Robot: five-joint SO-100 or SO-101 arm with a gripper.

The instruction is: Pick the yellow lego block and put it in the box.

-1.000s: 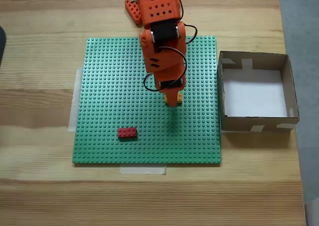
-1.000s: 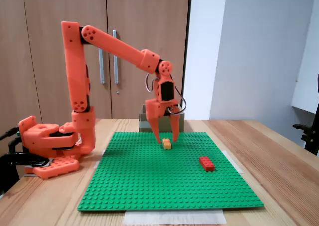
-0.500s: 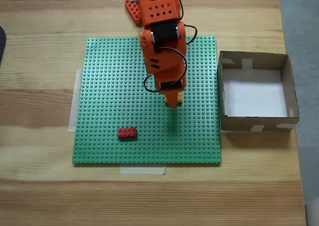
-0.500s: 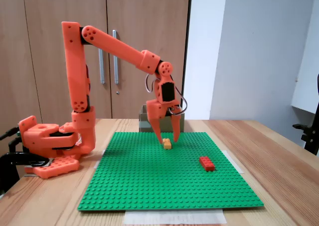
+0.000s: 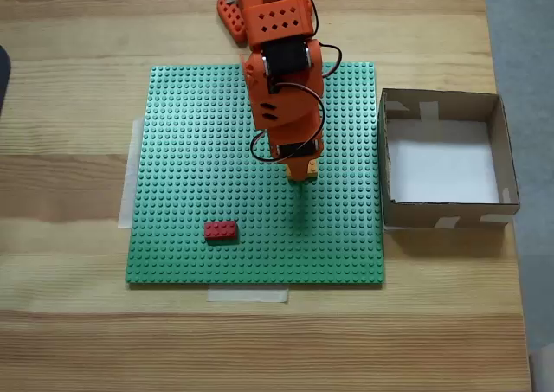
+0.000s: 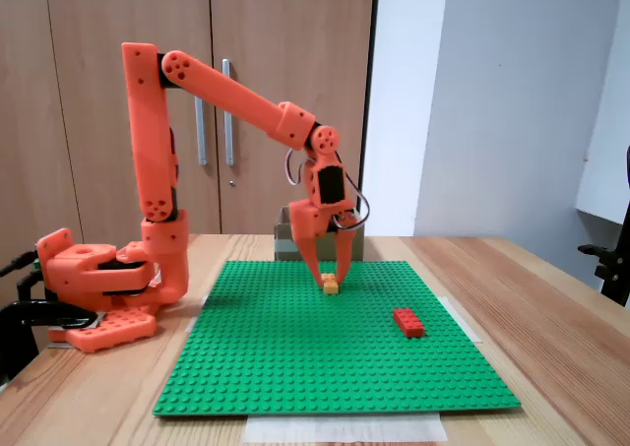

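I see one worktop point(image 5: 69, 323) of pale planked wood with visible grain, and behind it in the side-on fixed view two wooden cabinet doors point(image 6: 128, 32) with metal handles. On the worktop lies one square green baseplate point(image 5: 190, 150), studded all over and held down by strips of pale tape point(image 5: 247, 295) at its edges. One orange arm point(image 6: 148, 151), smooth moulded plastic with black motors and looped wires, rises from its base point(image 6: 94, 279) and reaches out over the plate. To the right of the plate in the top-down fixed view sits one box point(image 5: 446, 215), square and shallow, brown cardboard with a white bottom and pale tape patches on its walls; in the side-on view it shows behind the arm point(image 6: 283, 239). My end effector point(image 6: 331, 277) points straight down with its two fingers partly spread, their tips either side of the block point(image 6: 331, 286); they stand close around it and grip it. That one yellow-orange block rests on the plate near its middle, well apart from the box, and from above it shows as a sliver beside the end effector point(image 5: 300, 177). One red brick point(image 5: 221, 230), oblong and studded, lies on the plate nearer its front edge, well apart from the block.
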